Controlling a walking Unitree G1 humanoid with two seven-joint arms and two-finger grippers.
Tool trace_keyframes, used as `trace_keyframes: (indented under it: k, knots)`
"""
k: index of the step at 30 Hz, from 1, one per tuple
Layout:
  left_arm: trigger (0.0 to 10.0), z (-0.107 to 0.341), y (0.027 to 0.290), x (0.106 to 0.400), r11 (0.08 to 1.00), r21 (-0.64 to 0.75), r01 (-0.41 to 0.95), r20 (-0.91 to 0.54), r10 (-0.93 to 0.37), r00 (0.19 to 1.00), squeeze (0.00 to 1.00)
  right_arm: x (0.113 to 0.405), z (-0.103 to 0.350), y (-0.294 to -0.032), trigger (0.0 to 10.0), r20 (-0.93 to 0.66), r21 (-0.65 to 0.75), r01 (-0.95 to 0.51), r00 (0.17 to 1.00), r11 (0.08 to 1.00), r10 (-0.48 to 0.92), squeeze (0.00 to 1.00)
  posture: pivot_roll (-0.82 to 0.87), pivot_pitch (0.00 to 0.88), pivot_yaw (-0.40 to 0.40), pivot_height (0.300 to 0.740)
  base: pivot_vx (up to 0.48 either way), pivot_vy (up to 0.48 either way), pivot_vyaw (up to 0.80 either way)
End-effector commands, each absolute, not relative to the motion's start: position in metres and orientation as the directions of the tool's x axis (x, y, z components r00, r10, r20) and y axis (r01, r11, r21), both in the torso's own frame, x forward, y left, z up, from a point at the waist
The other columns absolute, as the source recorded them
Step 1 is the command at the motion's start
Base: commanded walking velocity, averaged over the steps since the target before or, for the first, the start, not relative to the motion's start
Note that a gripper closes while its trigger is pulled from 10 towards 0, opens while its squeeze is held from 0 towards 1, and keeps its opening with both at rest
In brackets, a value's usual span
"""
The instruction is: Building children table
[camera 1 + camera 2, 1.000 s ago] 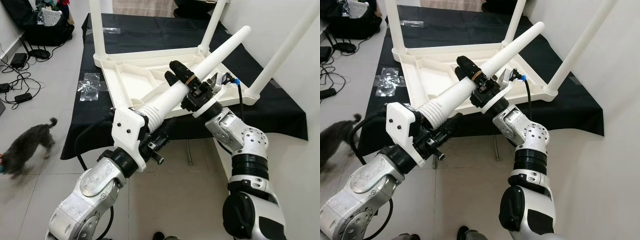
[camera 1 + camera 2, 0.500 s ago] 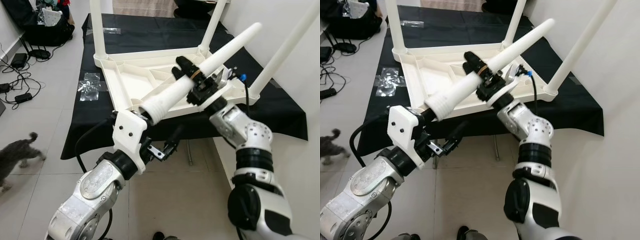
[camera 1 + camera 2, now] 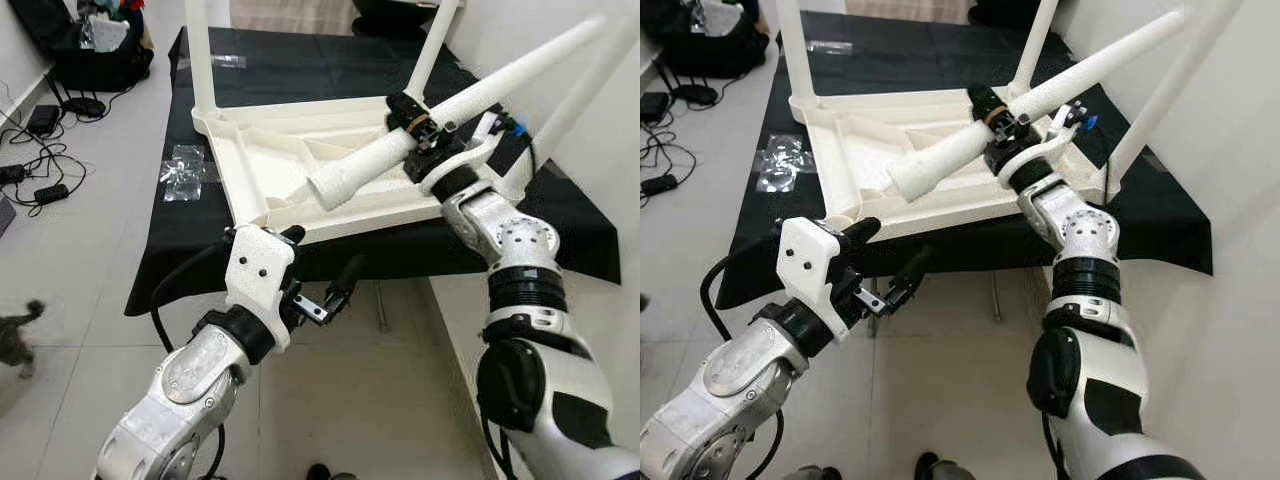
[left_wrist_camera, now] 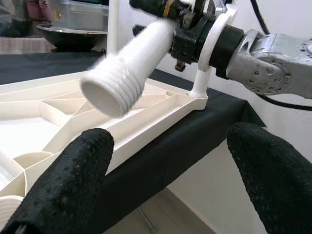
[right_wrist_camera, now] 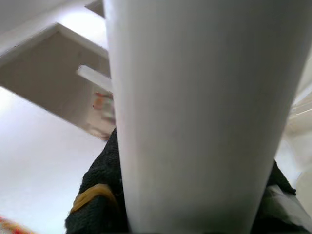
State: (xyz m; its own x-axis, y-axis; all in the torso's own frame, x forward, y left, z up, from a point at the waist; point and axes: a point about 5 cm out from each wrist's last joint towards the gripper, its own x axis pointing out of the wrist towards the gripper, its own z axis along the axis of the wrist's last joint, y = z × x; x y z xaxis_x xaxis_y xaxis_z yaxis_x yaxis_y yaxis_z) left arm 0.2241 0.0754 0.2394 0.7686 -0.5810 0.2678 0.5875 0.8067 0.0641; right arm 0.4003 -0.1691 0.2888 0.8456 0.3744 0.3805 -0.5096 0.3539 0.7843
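1. Left gripper (image 3: 320, 280) nearest, below the table's front edge over the floor, fingers (image 4: 73, 185) spread apart, holding nothing. It sits just short of the black cloth (image 3: 200, 240) overhang.
2. Upturned white tabletop (image 3: 260, 160) lies underside-up on the black cloth, ribs exposed. Three legs already stand at the far-left (image 3: 198, 50), far (image 3: 435, 45) and right (image 3: 570, 100) corners.
3. Near-left corner socket (image 3: 255, 215) looks unfilled; my read is that's where the loose leg goes.
4. Right gripper (image 3: 425, 135) is clamped around the loose leg (image 3: 400, 155) at mid-length, leg tilted, threaded end (image 4: 109, 92) low and pointing toward the near-left, hanging above the tabletop, not touching it.
5. To do the step well: swing the threaded end over the empty socket, bring the leg near upright before contact, seat square, then twist. Starting tilted risks cross-threading.
6. Left gripper is well placed to steady the threaded end or pin the tabletop rim.
7. Room: open floor to the left, cables (image 3: 40, 150) and a plastic bag (image 3: 180, 165) further out. Right side is tight: wall close behind the right arm, and the upper end of the loose leg sits near the standing right leg, so rotate carefully.
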Motion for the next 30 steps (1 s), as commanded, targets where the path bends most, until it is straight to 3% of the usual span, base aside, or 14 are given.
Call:
trace_keyframes:
  k: [1, 2, 4, 6, 8, 10, 11, 12, 14, 16, 30]
  knots:
    - [10.0, 0.237, 0.074, 0.222, 0.808, 0.055, 0.586, 0.258, -0.578, 0.774, 0.0, 0.404, 0.29, -0.179, 8.7, 0.334, 0.748, -0.448, 0.892, 0.49, 0.305, 0.0, 0.08, 0.164, -0.16, 0.74, 0.0, 0.0, 0.0]
    - [10.0, 0.236, 0.075, 0.223, 0.817, 0.064, 0.573, 0.256, -0.569, 0.782, 0.0, 0.405, 0.291, -0.184, 10.0, 0.319, 0.698, -0.407, 0.914, 0.59, 0.252, 0.0, 0.08, 0.165, -0.159, 0.74, 0.0, 0.0, 0.0]
    - [10.0, 0.236, 0.075, 0.223, 0.817, 0.064, 0.573, 0.256, -0.569, 0.782, 0.0, 0.405, 0.291, -0.184, 10.0, 0.319, 0.698, -0.407, 0.914, 0.59, 0.252, 0.0, 0.08, 0.165, -0.159, 0.74, 0.0, 0.0, 0.0]
    - [10.0, 0.233, 0.081, 0.228, 0.863, 0.065, 0.502, 0.254, -0.501, 0.828, 0.0, 0.4, 0.295, -0.186, 10.0, 0.315, 0.491, -0.305, 0.935, 0.816, 0.161, 0.0, 0.08, 0.163, -0.155, 0.74, 0.0, 0.0, 0.0]
    - [10.0, 0.233, 0.081, 0.228, 0.863, 0.065, 0.502, 0.254, -0.501, 0.828, 0.0, 0.4, 0.295, -0.186, 10.0, 0.315, 0.491, -0.305, 0.935, 0.816, 0.161, 0.0, 0.08, 0.163, -0.155, 0.74, 0.0, 0.0, 0.0]
    - [10.0, 0.23, 0.089, 0.233, 0.907, 0.065, 0.416, 0.247, -0.419, 0.874, 0.0, 0.388, 0.296, -0.175, 10.0, 0.353, 0.266, -0.249, 0.924, 0.931, 0.146, 0.0, 0.08, 0.16, -0.154, 0.74, 0.0, 0.0, 0.0]
    - [10.0, 0.23, 0.089, 0.233, 0.907, 0.065, 0.416, 0.247, -0.419, 0.874, 0.0, 0.388, 0.296, -0.175, 10.0, 0.353, 0.266, -0.249, 0.924, 0.931, 0.146, 0.0, 0.08, 0.16, -0.154, 0.74, 0.0, 0.0, 0.0]
    - [10.0, 0.228, 0.092, 0.235, 0.922, 0.069, 0.381, 0.244, -0.386, 0.89, 0.0, 0.382, 0.293, -0.168, 10.0, 0.371, 0.171, -0.228, 0.916, 0.959, 0.152, 0.0, 0.08, 0.157, -0.153, 0.74, 0.0, 0.0, 0.0]
    - [10.0, 0.228, 0.092, 0.235, 0.922, 0.069, 0.381, 0.244, -0.386, 0.89, 0.0, 0.382, 0.293, -0.168, 10.0, 0.371, 0.171, -0.228, 0.916, 0.959, 0.152, 0.0, 0.08, 0.157, -0.153, 0.74, 0.0, 0.0, 0.0]
    - [10.0, 0.225, 0.1, 0.24, 0.955, 0.08, 0.284, 0.233, -0.295, 0.927, 0.0, 0.366, 0.281, -0.158, 10.0, 0.389, 0.02, -0.177, 0.908, 0.984, 0.156, 0.0, 0.08, 0.155, -0.151, 0.74, 0.0, 0.0, 0.0]
    - [10.0, 0.216, 0.096, 0.236, 0.975, 0.081, 0.209, 0.215, -0.222, 0.951, 0.0, 0.347, 0.257, -0.167, 10.0, 0.402, -0.054, -0.022, 0.915, 0.998, 0.042, 0.0, 0.09, 0.139, -0.167, 0.74, 0.0, 0.0, 0.0]
